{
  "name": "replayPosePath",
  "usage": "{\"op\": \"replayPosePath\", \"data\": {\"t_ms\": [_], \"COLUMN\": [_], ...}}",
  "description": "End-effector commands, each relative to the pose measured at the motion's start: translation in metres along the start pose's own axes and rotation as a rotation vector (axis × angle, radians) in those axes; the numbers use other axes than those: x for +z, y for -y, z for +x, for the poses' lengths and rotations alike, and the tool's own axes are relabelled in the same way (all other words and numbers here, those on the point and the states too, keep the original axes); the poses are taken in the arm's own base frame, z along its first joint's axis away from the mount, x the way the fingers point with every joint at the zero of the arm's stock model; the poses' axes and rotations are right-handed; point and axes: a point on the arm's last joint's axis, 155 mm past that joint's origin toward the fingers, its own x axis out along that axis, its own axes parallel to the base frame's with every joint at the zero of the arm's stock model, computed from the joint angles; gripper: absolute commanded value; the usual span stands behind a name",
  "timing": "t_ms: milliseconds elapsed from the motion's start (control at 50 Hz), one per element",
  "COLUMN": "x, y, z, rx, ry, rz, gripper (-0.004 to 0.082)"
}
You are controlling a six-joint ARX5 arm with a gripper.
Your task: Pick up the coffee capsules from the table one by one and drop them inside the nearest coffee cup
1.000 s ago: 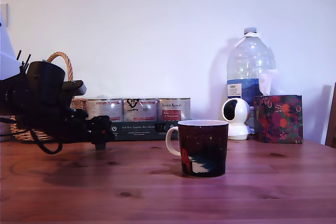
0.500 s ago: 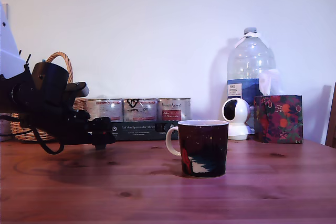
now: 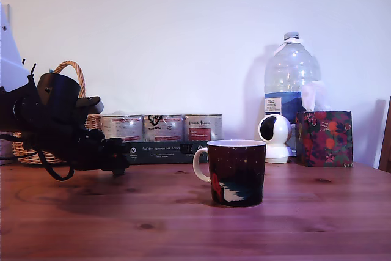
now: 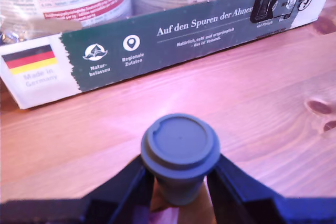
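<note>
A grey coffee capsule (image 4: 180, 153) is seen in the wrist view: round, flat-topped, with a raised rim around the lid and a narrower body below. It is pinched between the two dark fingers (image 4: 123, 182) of the gripper (image 4: 180, 192), which are closed against its sides, one on each flank. Whether the capsule's base touches the table (image 4: 252, 103) cannot be told from either view. In the exterior view the gripper (image 3: 117, 156) is seen low over the table (image 3: 183, 224), toward its left side and nearer its back edge than its front; the capsule itself cannot be made out there.

The coffee cup (image 3: 236, 172) stands upright near the middle of the table: dark glaze speckled with light dots, white rim and handle, a red and white picture near the base. The handle is turned toward the exterior view's left. The cup is well apart from the gripper.

A green and white carton (image 4: 157, 51) printed with German text and a flag is seen just beyond the capsule, along the back edge, with tins (image 3: 164, 128) standing in it
</note>
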Motion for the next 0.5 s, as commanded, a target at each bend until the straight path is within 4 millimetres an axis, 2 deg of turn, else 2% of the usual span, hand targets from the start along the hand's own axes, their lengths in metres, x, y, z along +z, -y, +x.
{"op": "replayPosePath", "data": {"t_ms": [0,480], "x": [-0.014,0.013], "y": [-0.001,0.024], "z": [0.004,-0.017], "rx": [-0.011,-0.112], "ry": [-0.025,-0.045], "rz": [-0.005,0.0], "gripper": [0.0143,0.0143]}}
